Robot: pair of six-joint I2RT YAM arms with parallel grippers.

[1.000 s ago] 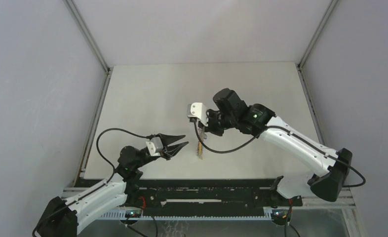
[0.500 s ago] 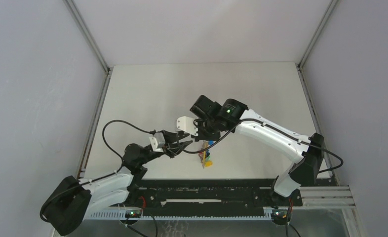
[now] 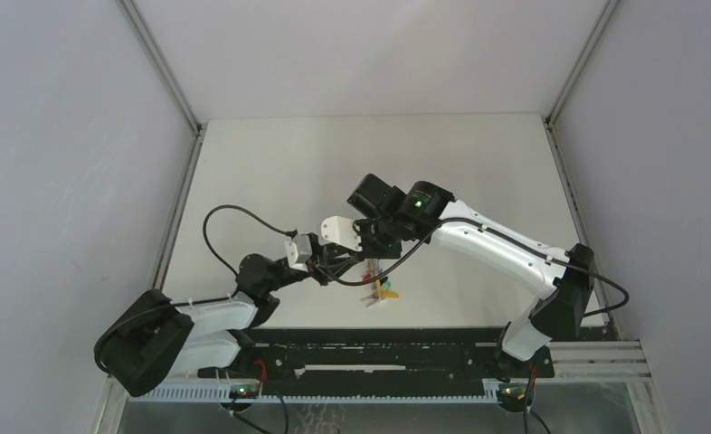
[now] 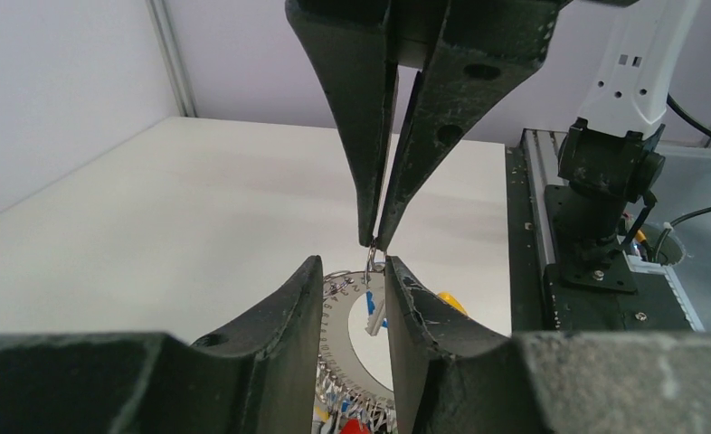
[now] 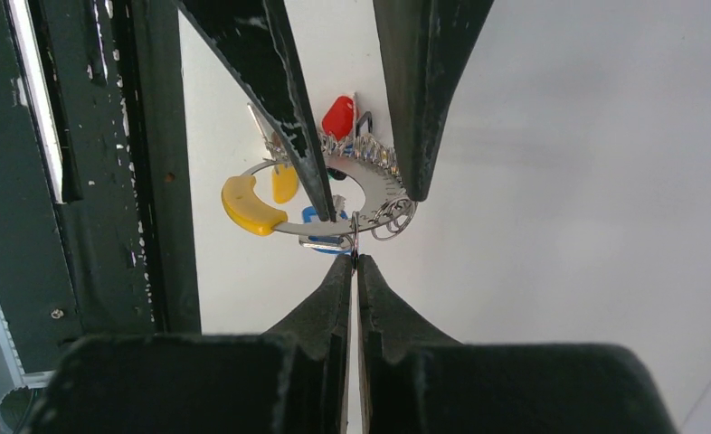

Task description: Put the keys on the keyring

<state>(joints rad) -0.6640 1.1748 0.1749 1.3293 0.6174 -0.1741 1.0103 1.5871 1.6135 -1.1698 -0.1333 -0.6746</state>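
- My right gripper is pinched shut on the thin wire at the edge of the keyring.
- The keyring sits just under that gripper, near the front of the table. It hangs free and does not touch the top.
- My left gripper is open. Both fingers are outside the ring, so the silver band does not run between them. I do not see them squeezing it.
- The red key, the yellow key and the blue key are all bunched at the ring, beside its yellow curved part.
- I think these keys are on the ring already, but they are too small for me to be sure each one is hooked on.
- Every key I can see is at the ring, so I think most of the job is done.
- What is left, I think, is to check the last key is on and to let go.
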